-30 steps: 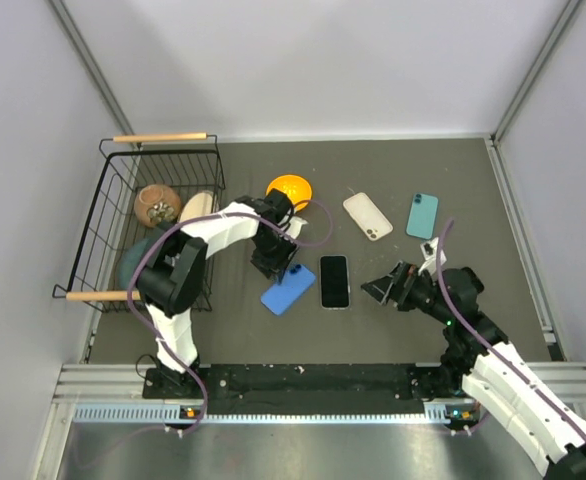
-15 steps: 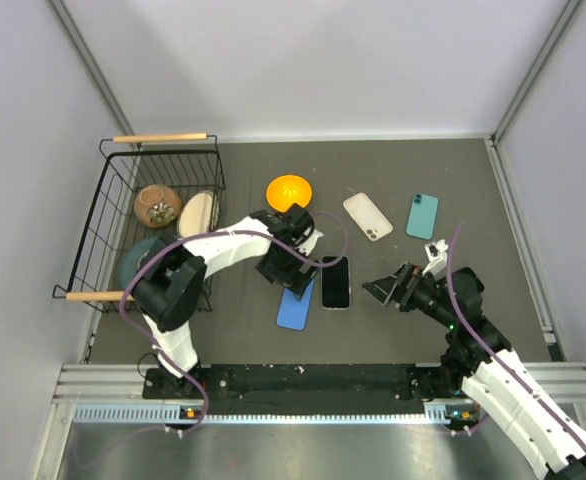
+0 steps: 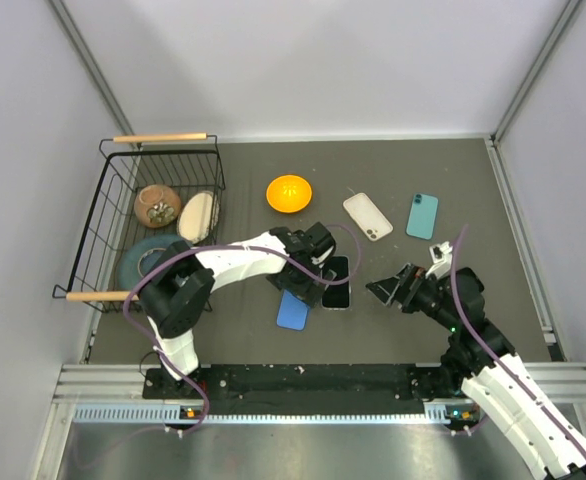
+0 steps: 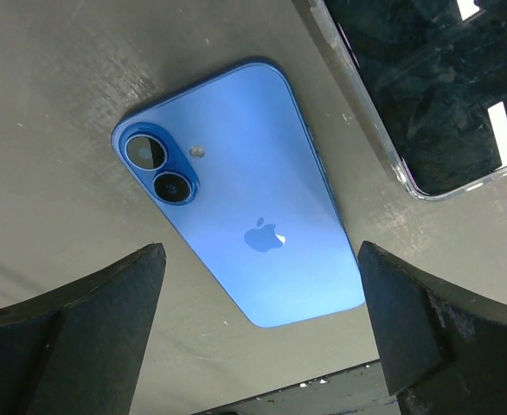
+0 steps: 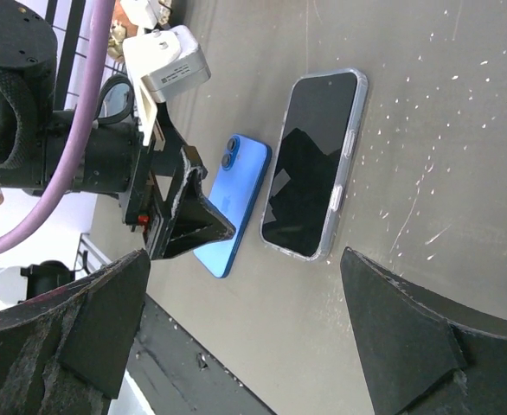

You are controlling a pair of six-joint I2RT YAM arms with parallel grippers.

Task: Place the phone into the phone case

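The phone lies face up near the middle of the surface. A clear rim, the phone case, hugs its edges, so it looks already seated; whether it is pressed fully home I cannot tell. The left claw hangs spread wide over a blue phone at its 8 o'clock. The right claw, also wide and empty, sits at 3 o'clock. The only mark is an Apple logo on the blue back; there is no readable writing.

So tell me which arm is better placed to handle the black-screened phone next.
Probably right: the right gripper is open and points straight at the phone, while the left gripper hangs over the blue phone.
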